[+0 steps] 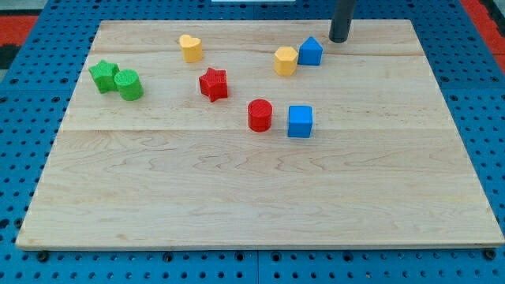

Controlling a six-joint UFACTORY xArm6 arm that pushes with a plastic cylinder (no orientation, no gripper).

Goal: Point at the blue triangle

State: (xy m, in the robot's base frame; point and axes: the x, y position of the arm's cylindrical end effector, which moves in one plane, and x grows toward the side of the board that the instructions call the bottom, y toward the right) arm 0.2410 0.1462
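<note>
The blue triangle (311, 51) sits near the view's top, right of centre, touching a yellow hexagon block (286, 60) on its left. My tip (339, 39) rests on the board just up and to the right of the blue triangle, a small gap away. The dark rod rises out of the view's top edge.
A blue cube (300, 121) and a red cylinder (259, 114) stand near the middle. A red star (213, 84) and a yellow heart (190, 47) lie left of centre. A green star (103, 76) and a green cylinder (129, 84) touch at the left. The wooden board (260, 197) lies on a blue pegboard.
</note>
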